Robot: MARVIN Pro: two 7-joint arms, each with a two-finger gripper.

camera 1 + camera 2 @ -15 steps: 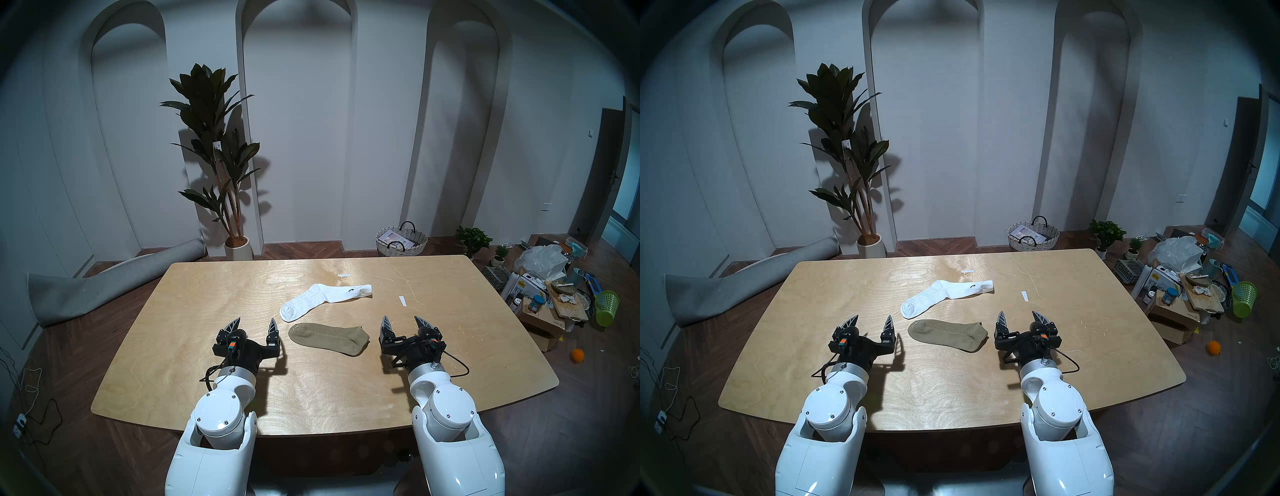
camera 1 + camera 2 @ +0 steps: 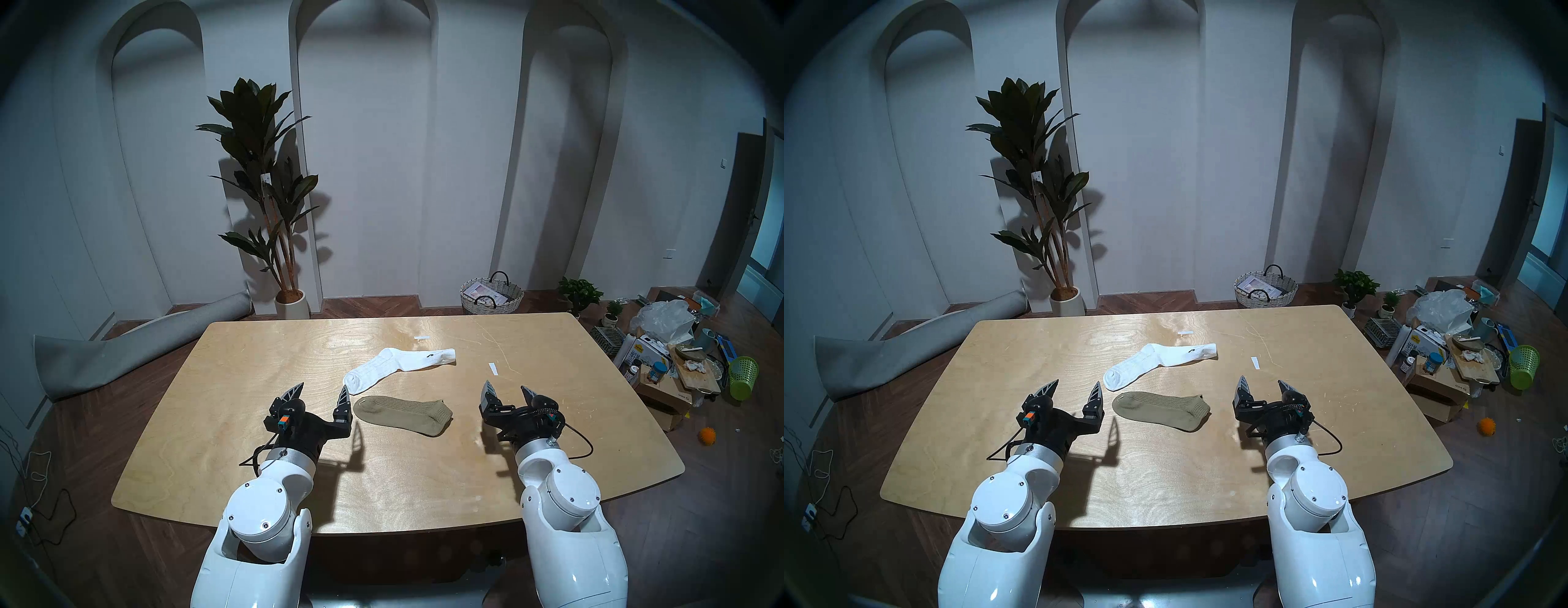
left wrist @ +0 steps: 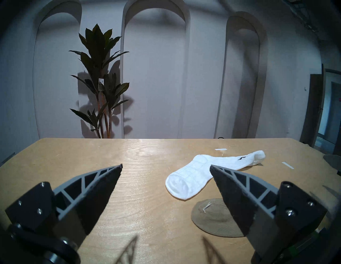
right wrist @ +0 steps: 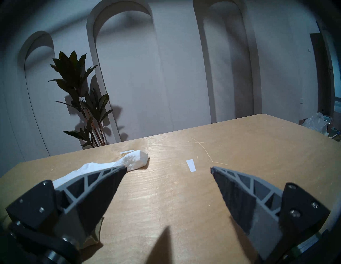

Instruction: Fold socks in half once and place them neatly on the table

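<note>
Both tools are being held wide open and empty above the tabletop [image 2: 237,382]. The left tool [image 2: 323,391] has been brought forward and inward, its inner tip now just beside the toe of the khaki sock [image 2: 403,415]; the right tool [image 2: 508,391] has been shifted outward, away from that sock's cuff. The white sock [image 2: 396,367] is lying unfolded just beyond. A first grasp is judged to be approaching; no fold is yet made.

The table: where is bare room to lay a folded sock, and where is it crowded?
Bare: the table left of the white sock, and the near strip before the olive sock. Crowded: the middle, where both socks lie close; paper strips lie farther right.
</note>
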